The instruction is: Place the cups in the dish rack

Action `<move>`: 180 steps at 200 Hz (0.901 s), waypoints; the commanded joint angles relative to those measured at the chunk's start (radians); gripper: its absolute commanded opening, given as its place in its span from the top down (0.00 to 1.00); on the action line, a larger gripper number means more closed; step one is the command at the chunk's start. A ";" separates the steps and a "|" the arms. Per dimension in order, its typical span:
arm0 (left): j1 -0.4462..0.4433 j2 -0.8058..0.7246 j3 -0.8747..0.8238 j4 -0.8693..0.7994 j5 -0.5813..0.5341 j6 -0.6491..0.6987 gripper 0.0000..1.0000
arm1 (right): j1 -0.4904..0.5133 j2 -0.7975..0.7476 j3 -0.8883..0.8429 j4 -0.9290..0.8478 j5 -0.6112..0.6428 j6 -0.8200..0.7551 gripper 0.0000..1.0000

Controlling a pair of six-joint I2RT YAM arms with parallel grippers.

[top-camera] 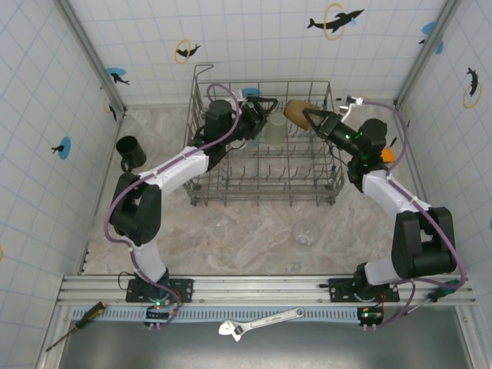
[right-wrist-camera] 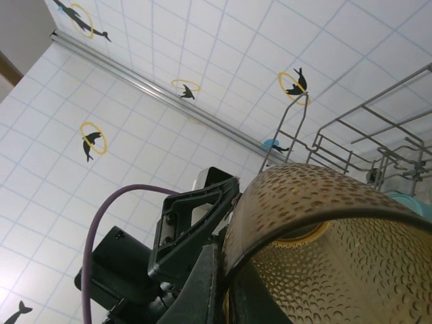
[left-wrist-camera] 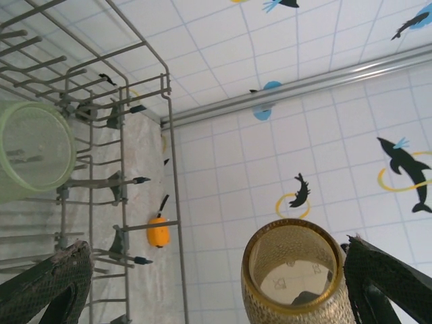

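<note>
White tiled walls dotted with dolphin stickers closed in a pale marbled table (top-camera: 254, 231), and at its far middle stood the dish rack (top-camera: 265, 201), a grey wire basket with rows of tines. Both arms reached over it.

Inside the rack, near the back, sat a pale green tumbler (top-camera: 274, 129), with a teal one (top-camera: 250, 95) beyond it. The left gripper (top-camera: 260, 108) hung just beside them with its fingers spread wide and nothing between them. The right gripper (top-camera: 314, 119) was clenched on the amber tumbler (top-camera: 297, 112), which lay tilted on its side above the rack's back right part.

Out on the table, a black mug (top-camera: 131, 151) waited well to the left and a clear tumbler (top-camera: 305, 233) stood in front of the rack.

The amber tumbler looked stiff, light and dimpled, probably slick under the fingers; a pinch across the wall near the rim seemed soundest. Being transparent, the clear one was likely hard to judge and easy to tip.
</note>
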 commanded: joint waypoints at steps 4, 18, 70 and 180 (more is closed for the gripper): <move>0.003 0.022 0.006 0.089 0.030 -0.073 0.03 | 0.015 0.014 -0.015 0.099 -0.020 0.018 1.00; 0.000 0.030 0.013 0.095 0.042 -0.095 0.02 | 0.019 0.017 -0.014 0.108 -0.022 0.021 1.00; -0.016 0.048 0.020 0.142 0.064 -0.159 0.02 | 0.035 0.042 -0.005 0.144 -0.030 0.040 1.00; -0.039 0.072 0.023 0.211 0.080 -0.229 0.19 | 0.058 0.080 0.003 0.190 -0.032 0.063 1.00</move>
